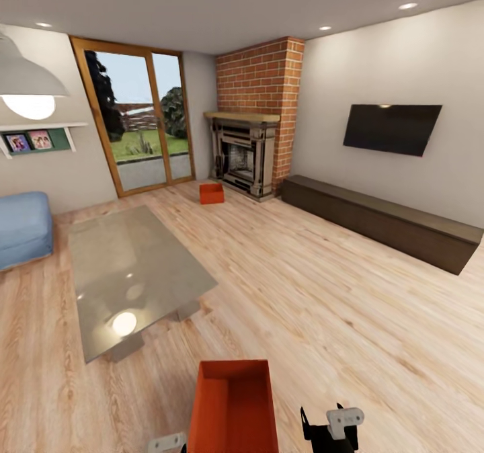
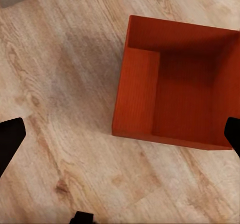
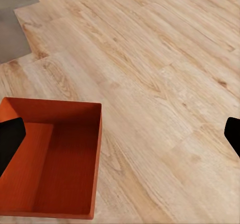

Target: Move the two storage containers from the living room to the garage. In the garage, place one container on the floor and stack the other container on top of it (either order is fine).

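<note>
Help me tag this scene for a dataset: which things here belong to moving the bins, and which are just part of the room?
Part of the job:
near storage container
far storage container, on the floor by the fireplace

Just there:
glass table
blue sofa
wall television
long dark cabinet
glass doors

Two storage containers: one close below, one by the fireplace; one cabinet.
</note>
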Robot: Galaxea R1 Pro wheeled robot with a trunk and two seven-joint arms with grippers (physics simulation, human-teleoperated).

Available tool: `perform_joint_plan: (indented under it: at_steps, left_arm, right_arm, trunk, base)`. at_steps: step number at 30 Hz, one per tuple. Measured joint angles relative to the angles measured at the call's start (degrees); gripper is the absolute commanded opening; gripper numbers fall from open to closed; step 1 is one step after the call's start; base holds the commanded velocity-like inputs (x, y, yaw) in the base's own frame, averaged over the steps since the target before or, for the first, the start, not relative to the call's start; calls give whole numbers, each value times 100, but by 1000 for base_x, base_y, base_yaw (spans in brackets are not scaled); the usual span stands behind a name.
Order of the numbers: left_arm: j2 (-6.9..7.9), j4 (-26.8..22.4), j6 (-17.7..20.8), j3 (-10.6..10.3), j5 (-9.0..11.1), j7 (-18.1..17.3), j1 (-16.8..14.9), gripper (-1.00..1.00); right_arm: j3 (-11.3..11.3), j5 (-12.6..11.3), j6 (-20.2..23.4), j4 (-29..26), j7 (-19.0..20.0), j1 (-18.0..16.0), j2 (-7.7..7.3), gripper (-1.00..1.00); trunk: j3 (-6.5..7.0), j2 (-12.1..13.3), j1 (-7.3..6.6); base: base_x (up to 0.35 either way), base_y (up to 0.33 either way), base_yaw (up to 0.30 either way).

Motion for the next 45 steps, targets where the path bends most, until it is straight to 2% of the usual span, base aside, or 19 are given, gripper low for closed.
perform_joint_plan:
  at_steps: [13, 45]
  left_arm:
    - [-3, 6, 4, -2, 0, 1, 0, 100]
    - [-5, 2, -37, 0, 15, 1, 0, 100]
  right_arm:
    - [0, 0, 0, 0, 0, 0, 0, 100]
    - [-7, 0, -9, 9, 0, -1, 0, 100]
  trunk:
    - [-123, 0, 1]
    - [-426, 0, 2]
  base:
    - [277, 0, 0]
    - [6, 0, 0]
